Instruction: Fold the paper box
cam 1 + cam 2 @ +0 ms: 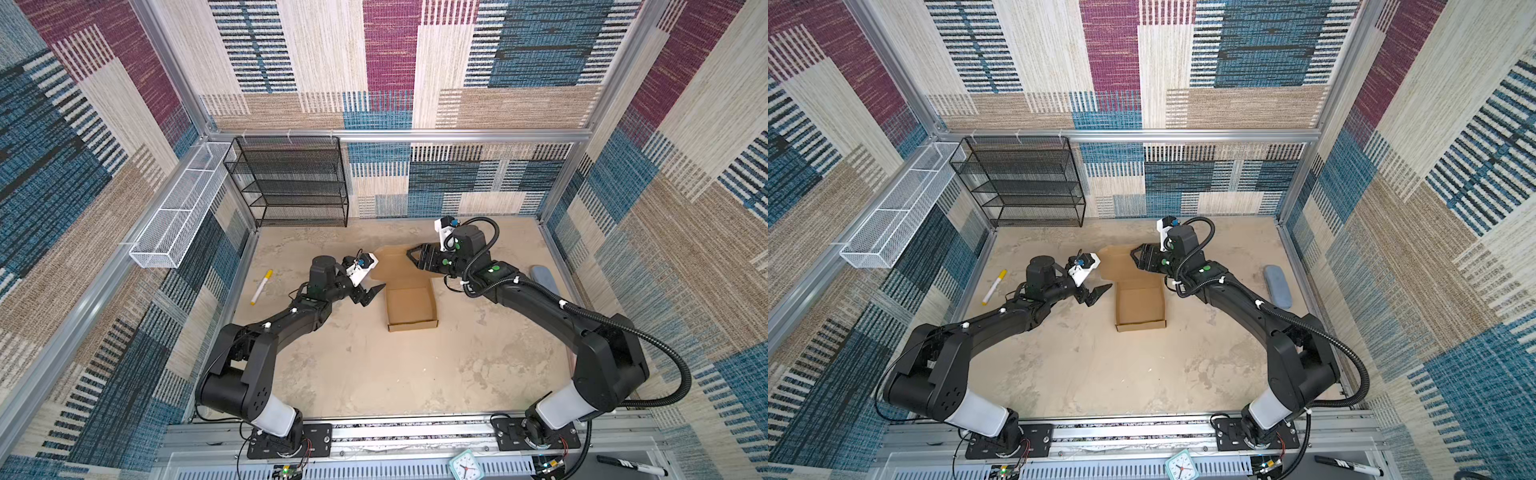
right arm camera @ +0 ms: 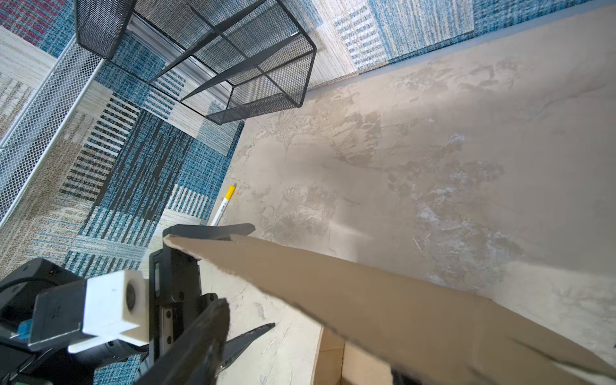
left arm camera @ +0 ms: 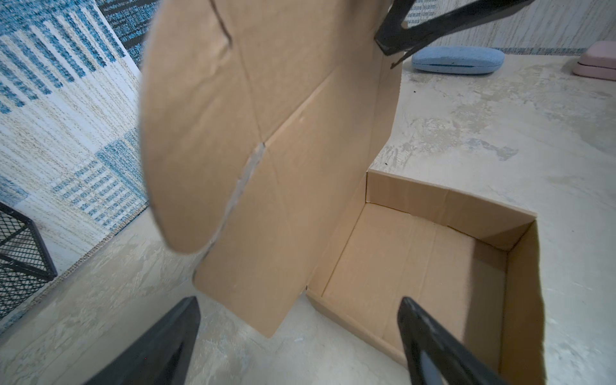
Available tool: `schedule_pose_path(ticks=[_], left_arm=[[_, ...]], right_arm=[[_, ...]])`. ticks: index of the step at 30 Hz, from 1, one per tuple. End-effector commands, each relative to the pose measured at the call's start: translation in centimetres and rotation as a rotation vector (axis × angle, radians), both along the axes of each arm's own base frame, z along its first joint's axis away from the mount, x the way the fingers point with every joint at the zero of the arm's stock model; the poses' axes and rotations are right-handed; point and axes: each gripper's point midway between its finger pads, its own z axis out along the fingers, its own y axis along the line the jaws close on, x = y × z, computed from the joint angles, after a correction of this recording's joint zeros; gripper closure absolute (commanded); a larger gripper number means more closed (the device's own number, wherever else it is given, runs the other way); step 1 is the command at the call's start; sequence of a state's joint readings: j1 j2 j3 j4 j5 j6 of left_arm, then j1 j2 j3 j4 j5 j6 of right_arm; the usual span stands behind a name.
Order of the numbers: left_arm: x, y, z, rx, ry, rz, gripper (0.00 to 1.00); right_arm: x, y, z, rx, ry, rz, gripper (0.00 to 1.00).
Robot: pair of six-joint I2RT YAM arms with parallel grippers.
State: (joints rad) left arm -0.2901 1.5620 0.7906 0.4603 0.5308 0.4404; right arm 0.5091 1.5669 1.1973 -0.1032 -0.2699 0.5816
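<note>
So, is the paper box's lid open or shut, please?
Open: the lid of the paper box stands raised, and the bare inside shows in both top views.

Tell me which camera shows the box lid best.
The left wrist view: the box lid fills it, inner face and creases clear. Both top views show it small; the right wrist view sees it nearly edge-on.
</note>
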Motion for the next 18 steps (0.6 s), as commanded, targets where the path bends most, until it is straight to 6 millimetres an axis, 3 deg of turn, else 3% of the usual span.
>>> schedule_pose_path(ticks=[1, 7, 18], left_arm=[[0.6, -0.7, 1.4, -0.055, -0.015, -0.023, 0.05], [0.4, -1.4, 0.6, -0.068, 0.015, -0.068, 0.1], [1.0, -1.5, 0.0, -0.083, 0.037, -0.063, 0.26]], right_arm=[[0.2, 0.3, 0.4, 0.012, -0.025, 0.013, 0.26], [0.4, 0.1, 0.3, 0.01, -0.025, 0.01, 0.26], [0.7, -0.1, 0.0, 0.011, -0.019, 0.006, 0.26]])
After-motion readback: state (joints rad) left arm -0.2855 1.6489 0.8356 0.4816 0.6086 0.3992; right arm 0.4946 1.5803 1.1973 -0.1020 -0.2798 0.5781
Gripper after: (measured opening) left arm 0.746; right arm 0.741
